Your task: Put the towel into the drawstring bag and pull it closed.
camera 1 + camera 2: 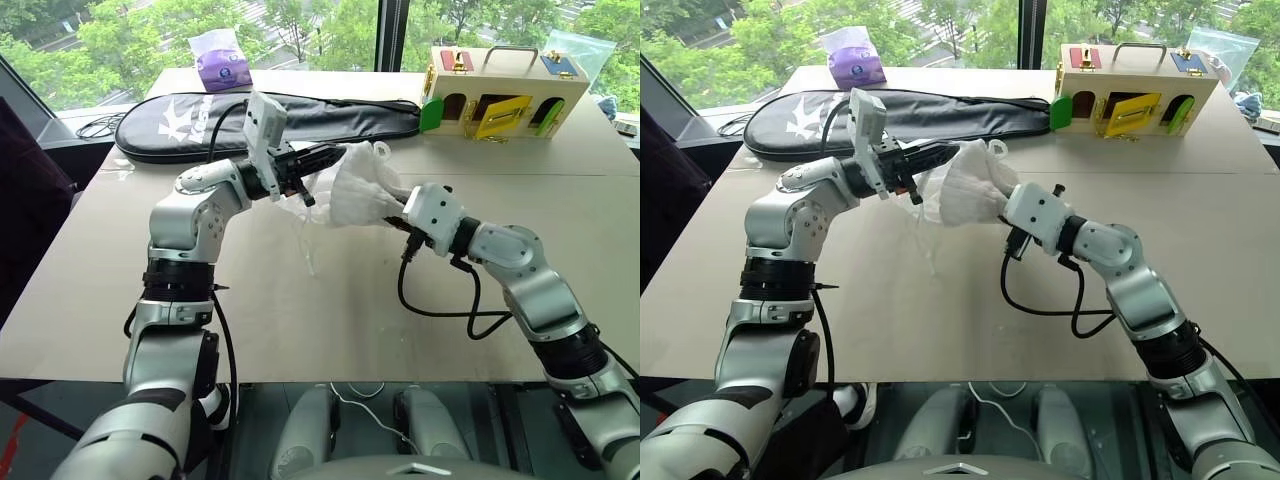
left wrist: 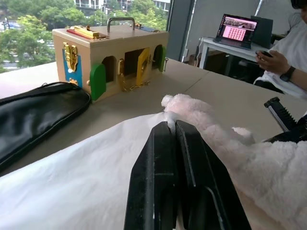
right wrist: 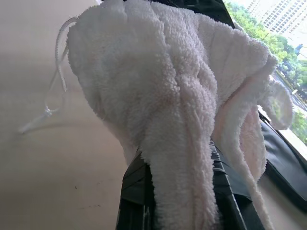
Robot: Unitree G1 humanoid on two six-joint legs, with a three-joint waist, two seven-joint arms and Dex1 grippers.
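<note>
My left gripper (image 1: 335, 156) is shut on the edge of the thin white drawstring bag (image 1: 312, 190), which hangs above the table with its cords (image 1: 306, 245) dangling. In the left wrist view the black fingers (image 2: 158, 167) pinch the bag's fabric (image 2: 72, 187). My right gripper (image 1: 398, 208) is shut on the fluffy off-white towel (image 1: 360, 192), held up against the bag, just right of the left fingertips. The towel (image 3: 158, 86) bunches over the right fingers (image 3: 134, 196) and hides their tips. A cord (image 3: 57, 62) loops beside it.
A long black racket case (image 1: 250, 115) lies across the back of the table (image 1: 300, 330). A purple tissue packet (image 1: 222, 62) sits behind it. A wooden latch box (image 1: 500, 92) stands at the back right. A person (image 2: 288, 52) sits at a farther desk with a laptop (image 2: 237, 28).
</note>
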